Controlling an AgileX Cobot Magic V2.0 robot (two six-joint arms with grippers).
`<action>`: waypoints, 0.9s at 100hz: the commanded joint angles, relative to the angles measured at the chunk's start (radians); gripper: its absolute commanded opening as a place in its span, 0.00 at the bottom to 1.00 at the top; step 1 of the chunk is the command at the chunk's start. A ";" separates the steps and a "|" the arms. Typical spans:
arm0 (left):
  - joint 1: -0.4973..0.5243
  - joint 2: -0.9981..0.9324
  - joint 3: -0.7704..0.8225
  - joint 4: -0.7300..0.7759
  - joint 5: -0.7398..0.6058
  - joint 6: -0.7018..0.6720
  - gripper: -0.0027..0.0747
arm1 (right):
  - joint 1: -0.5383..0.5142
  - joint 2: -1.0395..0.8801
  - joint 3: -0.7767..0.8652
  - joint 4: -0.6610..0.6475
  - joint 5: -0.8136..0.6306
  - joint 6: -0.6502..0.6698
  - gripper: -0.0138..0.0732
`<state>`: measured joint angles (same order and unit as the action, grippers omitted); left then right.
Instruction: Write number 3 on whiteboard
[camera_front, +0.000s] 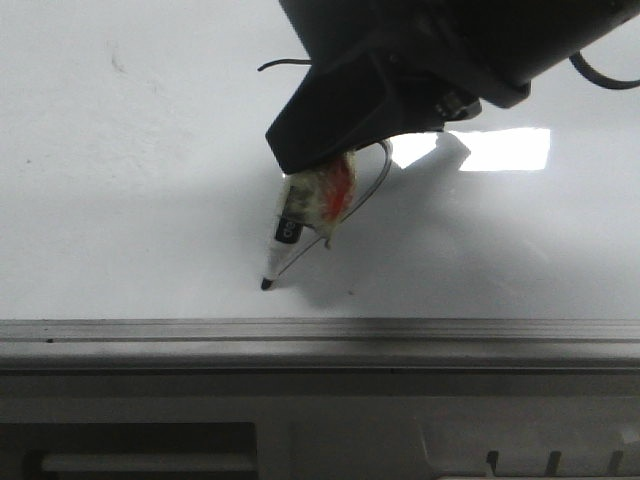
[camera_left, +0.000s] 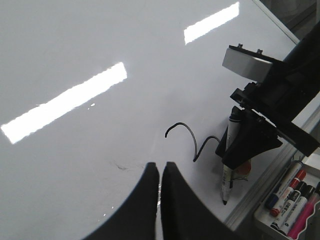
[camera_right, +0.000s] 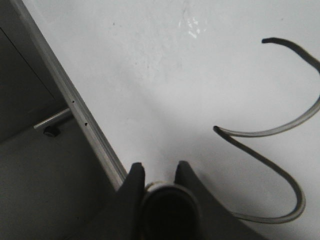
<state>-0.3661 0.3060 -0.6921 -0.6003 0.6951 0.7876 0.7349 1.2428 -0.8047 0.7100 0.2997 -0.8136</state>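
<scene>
The whiteboard (camera_front: 150, 150) fills the front view, with its grey metal edge near me. My right gripper (camera_front: 325, 165) is shut on a black-tipped white marker (camera_front: 280, 245), which is wrapped in yellowish and red tape at the grip. The marker tip rests at the board surface close to the near edge. The number 3 (camera_right: 270, 132) shows as a thin dark line with a hooked upper curve; its lower curve runs under my right gripper (camera_right: 159, 172). It also shows in the left wrist view (camera_left: 186, 134). My left gripper (camera_left: 160, 167) hovers over the board, shut and empty.
A grey ridged rail (camera_front: 320, 332) runs along the board's near edge. A tray with several spare markers (camera_left: 290, 200) sits beside the board past the right arm. Bright rectangular glare (camera_front: 505, 148) lies on the board. A faint smudge (camera_left: 120, 166) lies near my left fingertips.
</scene>
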 joint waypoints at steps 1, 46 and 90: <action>0.001 0.011 -0.021 -0.041 -0.055 -0.013 0.01 | 0.001 -0.073 -0.078 0.001 -0.024 -0.017 0.11; 0.001 0.210 -0.097 -0.356 0.254 0.193 0.55 | 0.101 -0.134 -0.394 -0.015 0.416 -0.090 0.11; -0.035 0.317 -0.117 -0.429 0.372 0.239 0.49 | 0.293 -0.103 -0.410 -0.021 0.228 -0.134 0.11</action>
<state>-0.3905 0.6094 -0.7759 -0.9620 1.0896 1.0249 1.0229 1.1579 -1.1725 0.6663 0.6006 -0.9364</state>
